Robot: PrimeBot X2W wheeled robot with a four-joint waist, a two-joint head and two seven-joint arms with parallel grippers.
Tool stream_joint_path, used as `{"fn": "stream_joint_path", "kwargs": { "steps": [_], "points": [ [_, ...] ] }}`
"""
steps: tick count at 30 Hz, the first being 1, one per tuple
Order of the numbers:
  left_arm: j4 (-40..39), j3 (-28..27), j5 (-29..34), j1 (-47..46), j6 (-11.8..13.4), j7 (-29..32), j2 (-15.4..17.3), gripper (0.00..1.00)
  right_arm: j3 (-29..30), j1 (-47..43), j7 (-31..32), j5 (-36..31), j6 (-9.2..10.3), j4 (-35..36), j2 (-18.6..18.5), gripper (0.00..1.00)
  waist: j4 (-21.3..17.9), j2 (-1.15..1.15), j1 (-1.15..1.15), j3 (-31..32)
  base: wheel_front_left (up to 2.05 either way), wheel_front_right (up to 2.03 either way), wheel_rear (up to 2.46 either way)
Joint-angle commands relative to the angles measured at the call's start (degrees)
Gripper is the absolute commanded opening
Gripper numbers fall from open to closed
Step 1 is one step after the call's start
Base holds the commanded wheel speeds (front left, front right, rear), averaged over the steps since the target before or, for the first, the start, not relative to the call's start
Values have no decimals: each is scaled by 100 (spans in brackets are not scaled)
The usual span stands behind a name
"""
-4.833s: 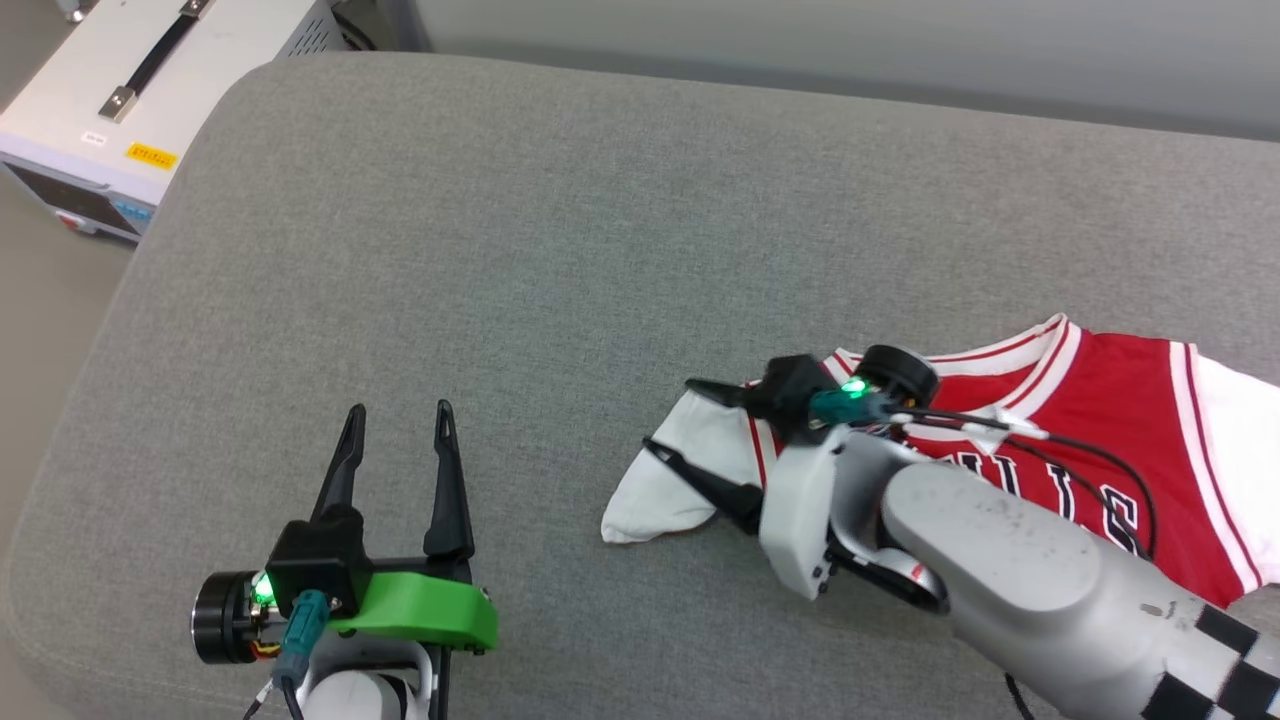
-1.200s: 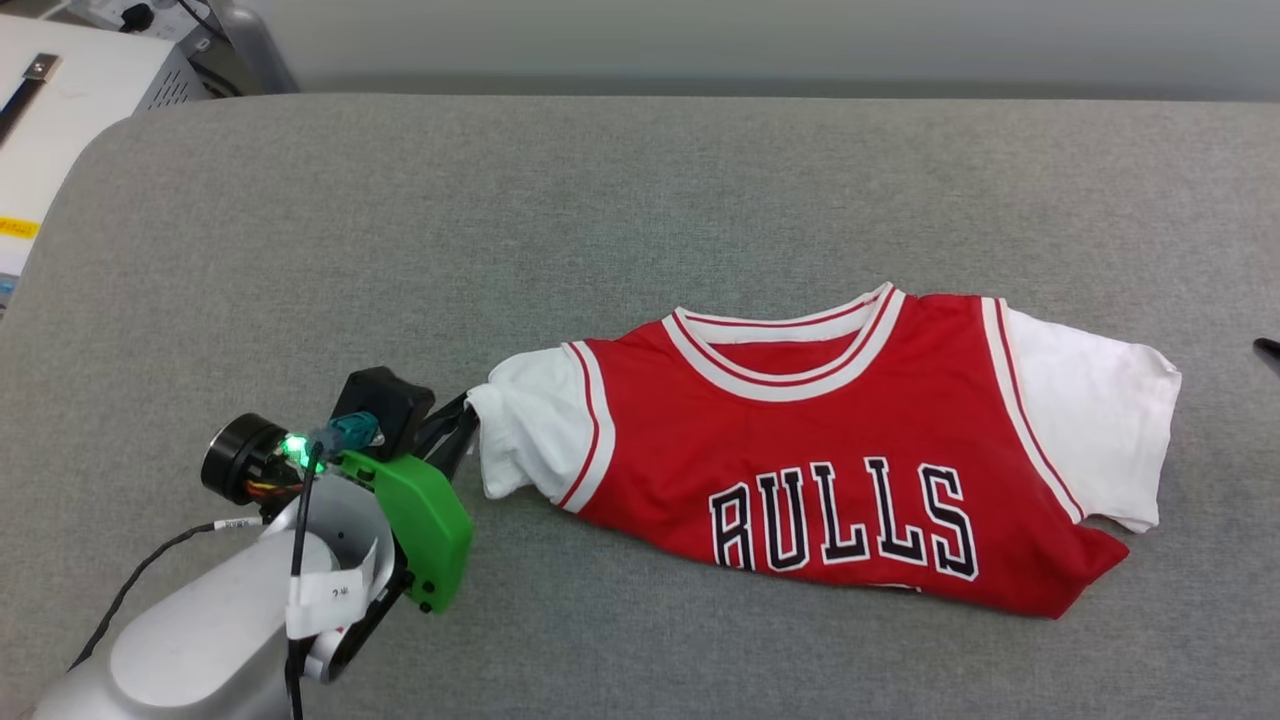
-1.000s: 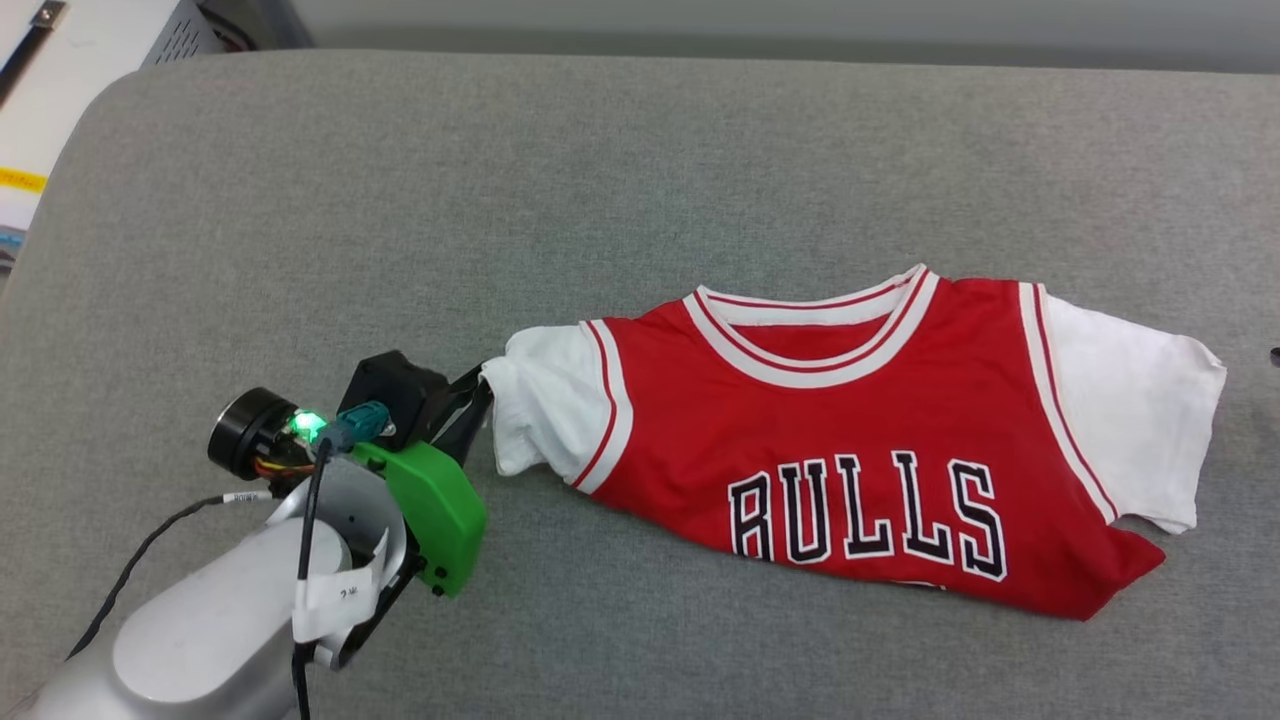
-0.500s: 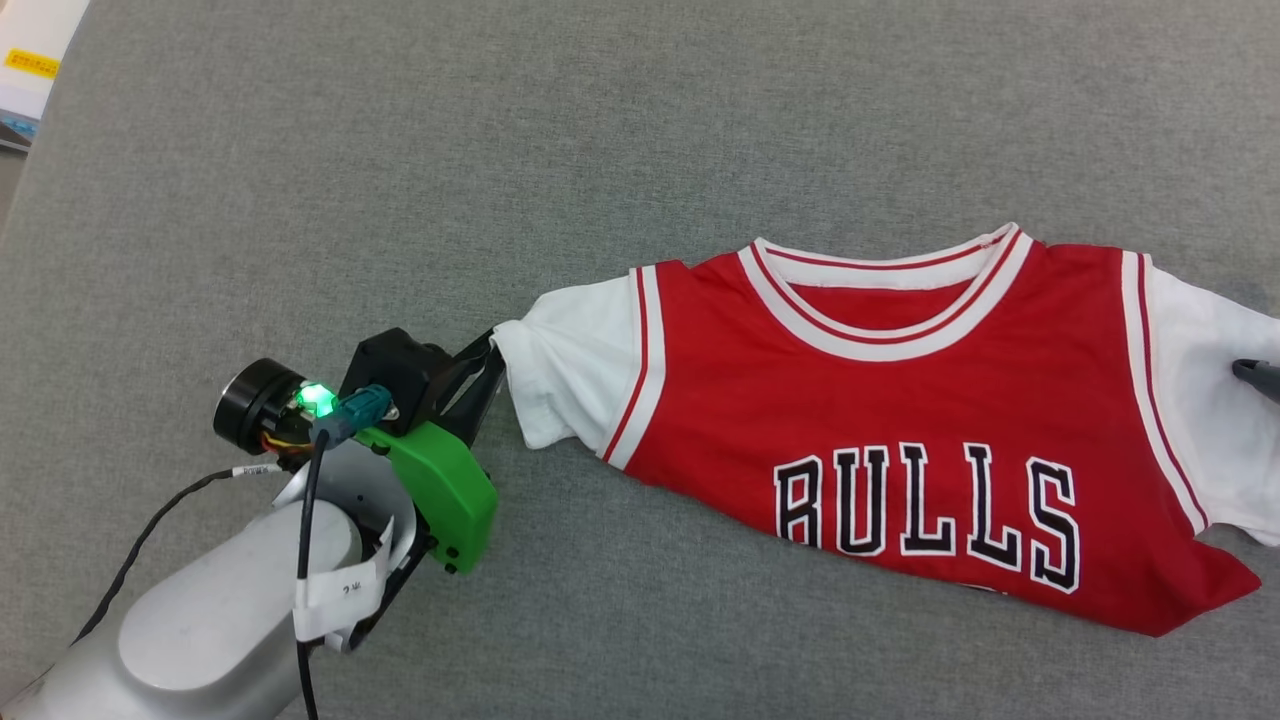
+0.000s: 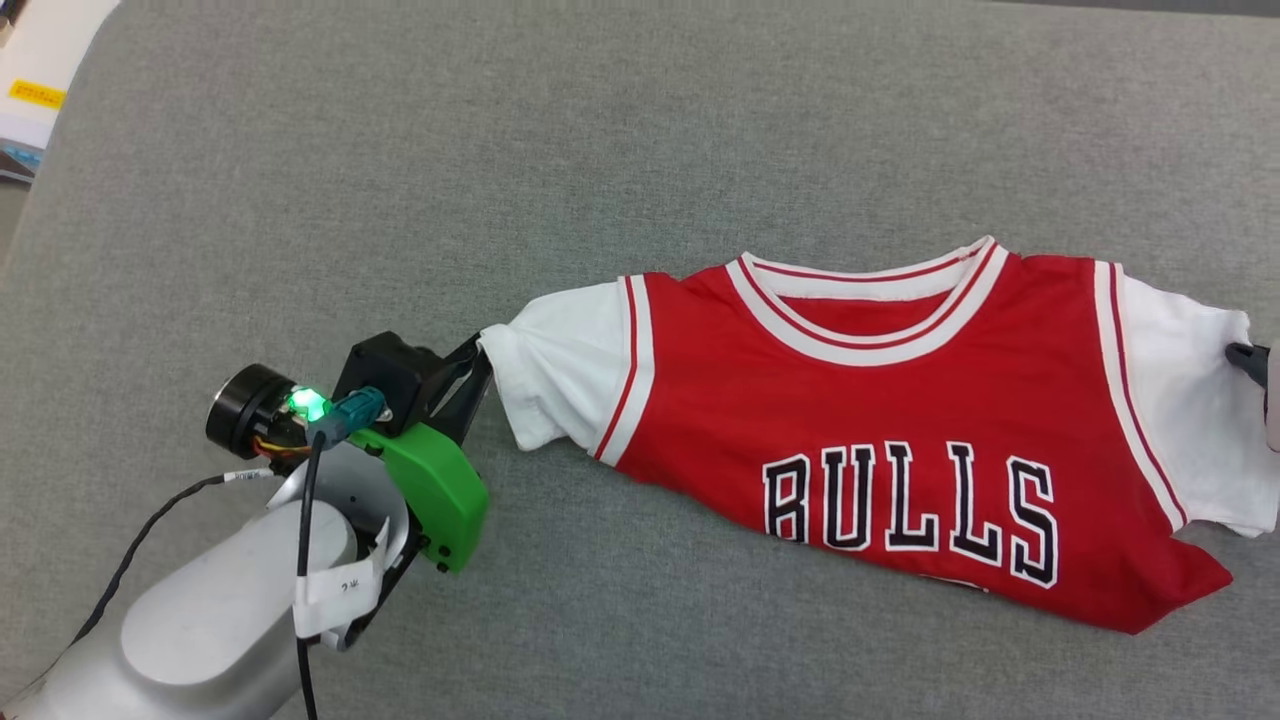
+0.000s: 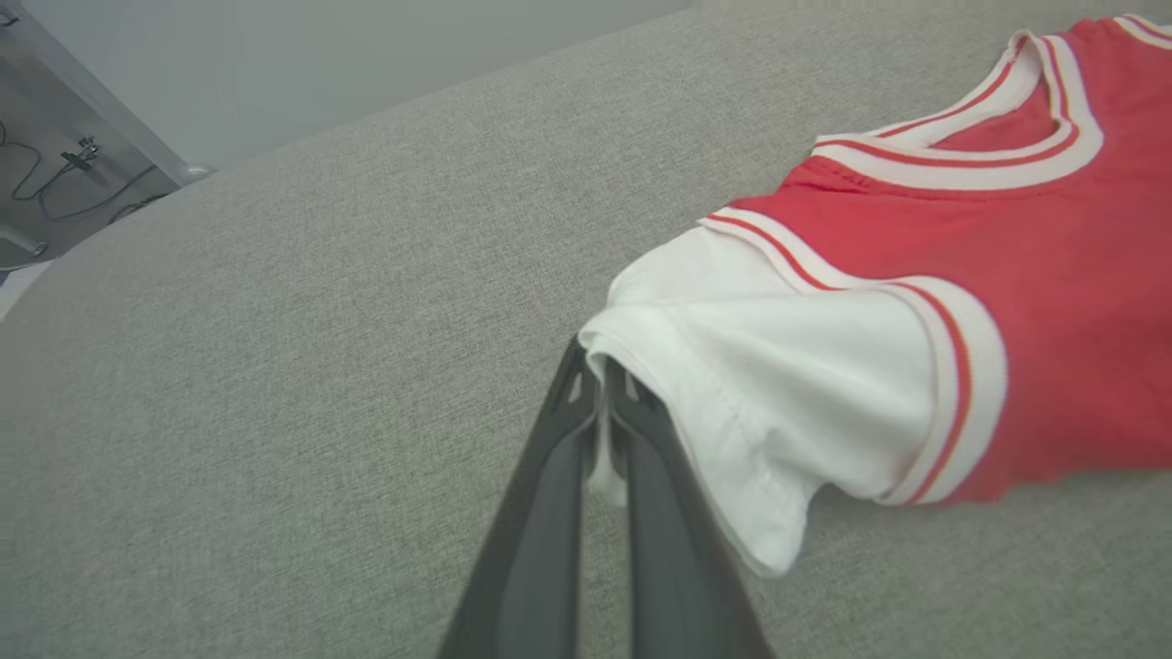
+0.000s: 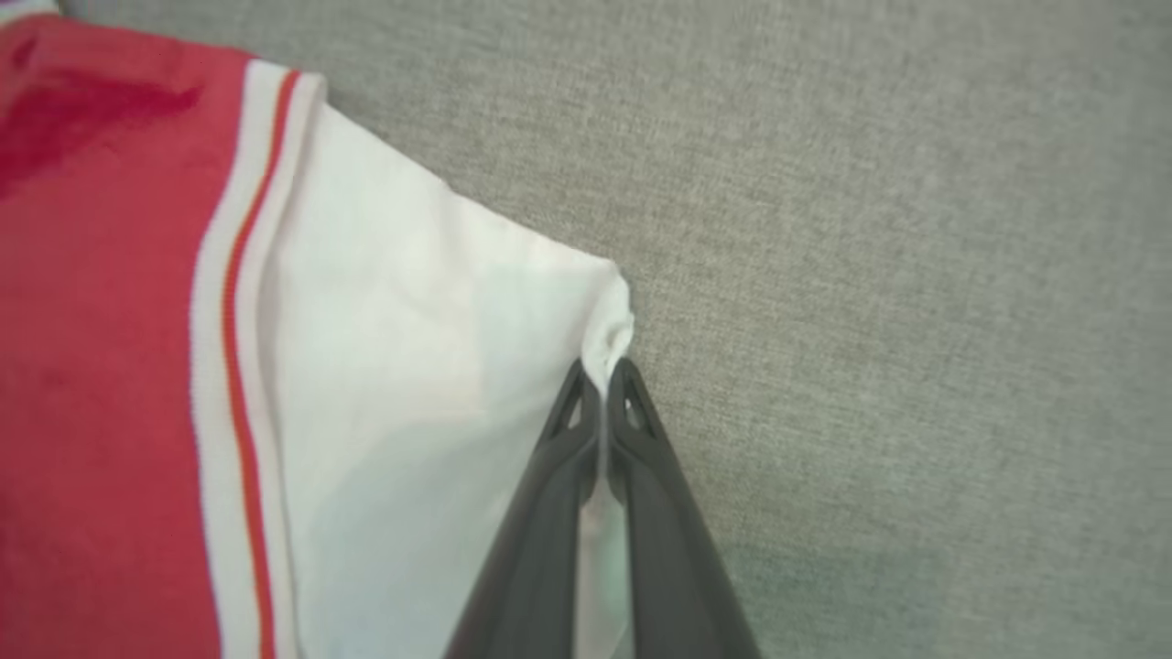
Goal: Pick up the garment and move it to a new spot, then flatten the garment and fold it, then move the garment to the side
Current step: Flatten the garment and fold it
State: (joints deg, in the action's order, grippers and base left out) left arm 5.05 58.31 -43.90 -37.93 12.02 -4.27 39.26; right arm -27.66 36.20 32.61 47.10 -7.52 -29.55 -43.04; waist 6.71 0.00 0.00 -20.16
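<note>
- You see the red jersey T-shirt with white short sleeves and black "BULLS" lettering (image 5: 880, 440) lying front-up on the grey woven fabric cushion (image 5: 350, 180), toward the right of the head view.
- Your left gripper (image 6: 600, 366), with its two long dark fingers, is pinched together on the hem of the left-hand white sleeve.
- Your right gripper (image 7: 602, 371) is clamped on the outer corner of the opposite white sleeve.
- The striped collar points away from you.

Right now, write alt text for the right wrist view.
The right gripper, dark jaws shut, pinches the hem corner of the white sleeve of a red jersey. The jersey lies on grey upholstery, with a red-and-white stripe where the sleeve joins.
</note>
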Motion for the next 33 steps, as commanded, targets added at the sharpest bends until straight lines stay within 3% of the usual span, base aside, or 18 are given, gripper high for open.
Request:
{"fn": "stream_joint_path", "kwargs": {
  "steps": [1, 10, 16, 21, 27, 33],
  "points": [
    [26, -21, 43, -21, -24, -58, -3, 0, -88, -52, -240, 16, 3, 30, 57, 0, -84, 0, 0, 244, 0, 0, 0],
    [-127, -251, 149, -137, 105, -406, 208, 0, 125, -283, -1777, -70, 3, 744, -366, 0, -317, 0, 0, 949, 0, 0, 0],
    [-496, -548, 229, -434, 224, -564, 428, 0, 636, -460, -2181, -223, 3, 1389, -505, 0, -450, 0, 0, 1227, 0, 0, 0],
    [-853, -675, 393, -891, 265, -433, 475, 0, 1136, -496, -2136, -441, 3, 1971, -414, 0, -493, 0, 0, 1332, 0, 0, 0],
    [-904, -740, 635, -1892, -16, -87, 298, 0, 1573, -129, -1839, -829, 3, 2490, -213, 0, -511, 0, 0, 1145, 0, 0, 0],
    [-223, -943, 695, -3207, -463, 71, -184, 0, 1705, 919, -1580, -1232, 3, 2469, 20, 0, -574, 0, 0, 699, 0, 0, 0]
  ]
}}
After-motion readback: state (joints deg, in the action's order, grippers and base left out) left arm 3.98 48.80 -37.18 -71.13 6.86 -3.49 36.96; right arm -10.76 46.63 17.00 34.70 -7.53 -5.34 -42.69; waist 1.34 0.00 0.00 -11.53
